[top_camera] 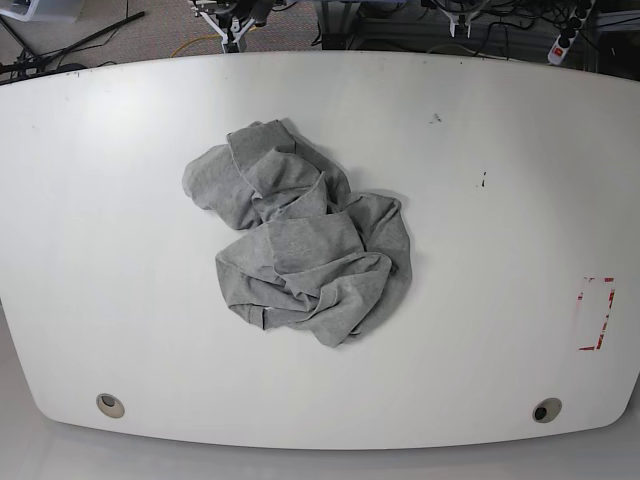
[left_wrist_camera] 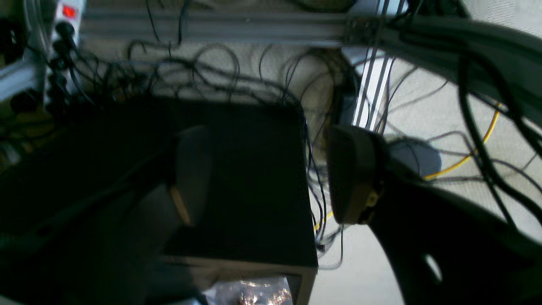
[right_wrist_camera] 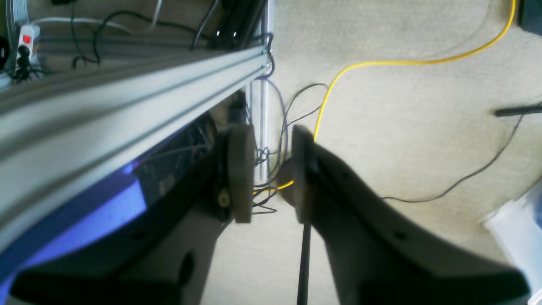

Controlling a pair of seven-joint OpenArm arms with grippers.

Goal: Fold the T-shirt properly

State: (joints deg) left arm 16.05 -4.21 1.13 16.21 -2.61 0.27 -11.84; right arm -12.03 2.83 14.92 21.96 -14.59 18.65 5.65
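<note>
White table (top_camera: pixel 120 250) with curved front edge, wide bare margins all round the T-shirt (top_camera: pixel 300 245). T-shirt crumpled in a heap, a little left of table centre, well clear of every edge; folds piled over each other, lettering not visible. Lots of open surface left and right of it, less toward the back edge.

Going left to right on the surface: a round hole (top_camera: pixel 110 405) near the front left corner, the grey heap, two small dark specks (top_camera: pixel 484 181) on the right half, another round hole front right, a red-and-white marked rectangle (top_camera: pixel 596 313) near the right edge. Nothing lies between shirt and edges.

Neither arm is over the table. Right gripper (right_wrist_camera: pixel 266 173) hangs off the table beside an aluminium frame rail (right_wrist_camera: pixel 127 106), pointing at beige carpet with a yellow cable (right_wrist_camera: pixel 381 63) and loose black wires; jaws parted with a narrow gap, nothing between them. Left gripper (left_wrist_camera: pixel 271 173) is over a black box (left_wrist_camera: pixel 254 169) and a tangle of black cables (left_wrist_camera: pixel 190 76), a power strip (left_wrist_camera: pixel 65 25) at upper left; jaws spread wide, empty.
</note>
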